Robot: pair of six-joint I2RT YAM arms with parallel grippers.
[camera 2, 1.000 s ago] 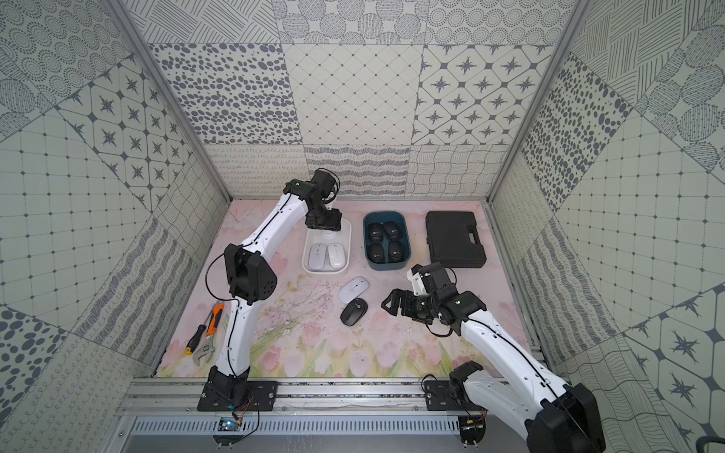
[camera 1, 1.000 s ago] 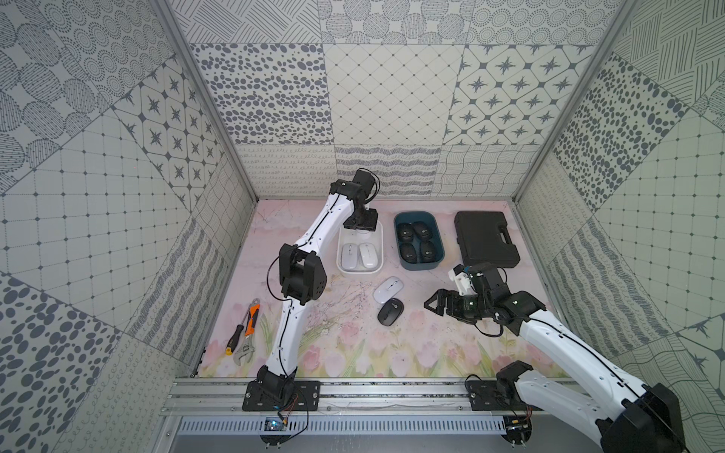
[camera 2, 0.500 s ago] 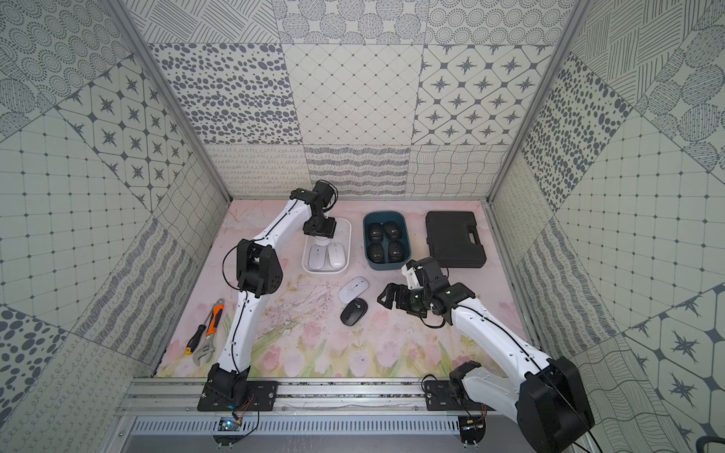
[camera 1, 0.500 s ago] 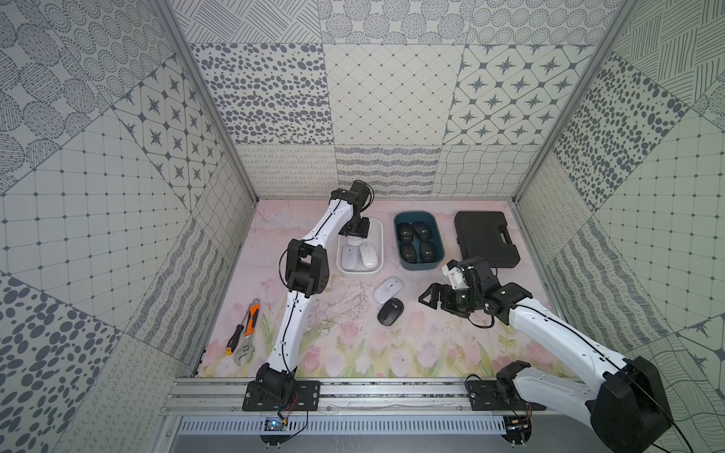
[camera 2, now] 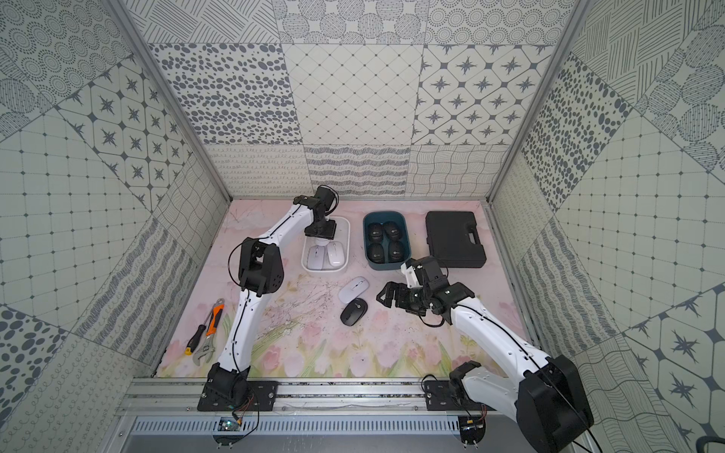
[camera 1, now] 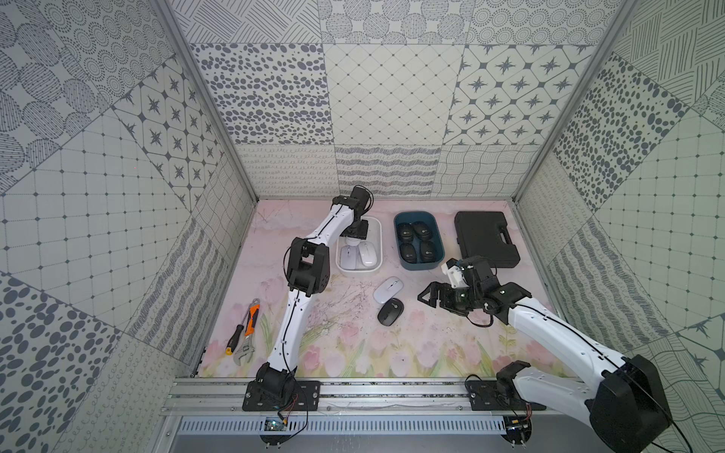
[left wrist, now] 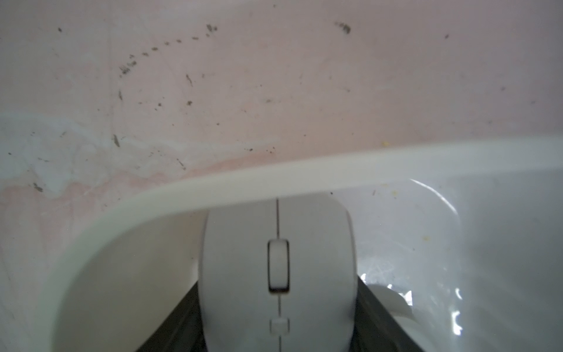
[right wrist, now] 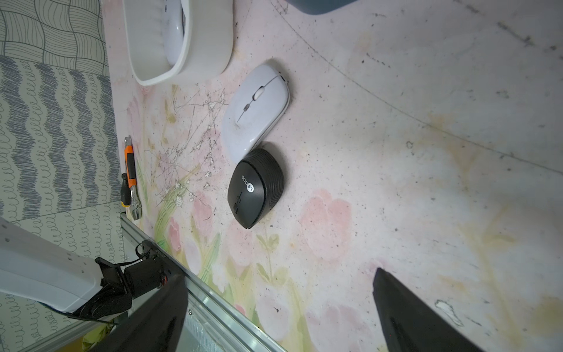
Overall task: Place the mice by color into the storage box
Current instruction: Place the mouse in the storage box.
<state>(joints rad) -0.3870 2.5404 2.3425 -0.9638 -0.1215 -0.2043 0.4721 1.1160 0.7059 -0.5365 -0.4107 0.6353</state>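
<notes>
While the left fingers (left wrist: 179,323) pinch a white mouse (left wrist: 277,268) by its sides, that mouse sits inside the far end of the white tub (left wrist: 128,210), its front edge hidden behind the rim. Two more white mice (camera 1: 348,257) lie side by side in the tub's near half. Just beside it to the right, the teal tub (camera 1: 397,235) holds four black mice (camera 1: 408,253) in two rows. On the table (camera 1: 431,345) in front of the tubs lie a loose white mouse (camera 1: 387,289) and a loose black mouse (camera 1: 390,312), end to end and seemingly touching. The black one, with a pale logo on its back, is nearer the rail. The right fingers (right wrist: 402,314) are spread wide and hover over the table just right of that pair, touching neither.

The table is pale pink, printed with tulips and green leaves along its near edge. The wrist views show it scuffed with dark specks and fine scratches. A black hard case (camera 1: 484,239) with a handle lies at the far right, near the teal tub. Toward the left near corner an orange-handled wrench (camera 1: 248,333) and a screwdriver (camera 1: 234,340) lie together. An aluminium rail (camera 1: 392,392) along the front edge carries both arm bases. Walls on three sides are panelled in grey-on-white patterns of dots, stars, waves, grids and hatching, with metal posts at the two far corners.
</notes>
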